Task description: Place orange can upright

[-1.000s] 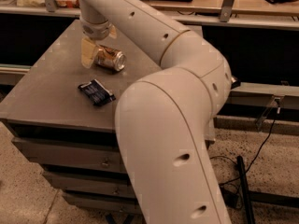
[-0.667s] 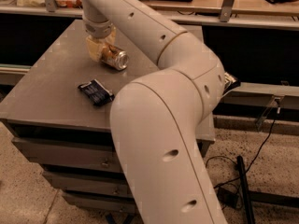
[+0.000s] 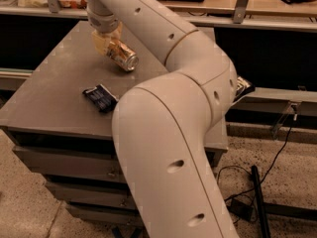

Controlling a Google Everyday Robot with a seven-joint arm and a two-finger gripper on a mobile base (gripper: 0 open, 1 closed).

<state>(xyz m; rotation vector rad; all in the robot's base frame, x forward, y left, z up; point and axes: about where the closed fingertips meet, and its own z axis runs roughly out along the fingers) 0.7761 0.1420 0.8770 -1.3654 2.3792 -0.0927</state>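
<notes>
Gripper (image 3: 107, 42) at far side of tabletop (image 3: 54, 83), jaws clamped on orange can (image 3: 123, 57). Can tilted, nearly lying. Swing wrist till can stands vertical, set base flat, then release.

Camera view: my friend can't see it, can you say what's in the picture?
A shiny golden-orange metal drink can is tipped on its side over a grey table, with the robot's claw at its far end. A dark blue snack packet lies flat nearer the camera. The big cream arm fills the foreground.
</notes>
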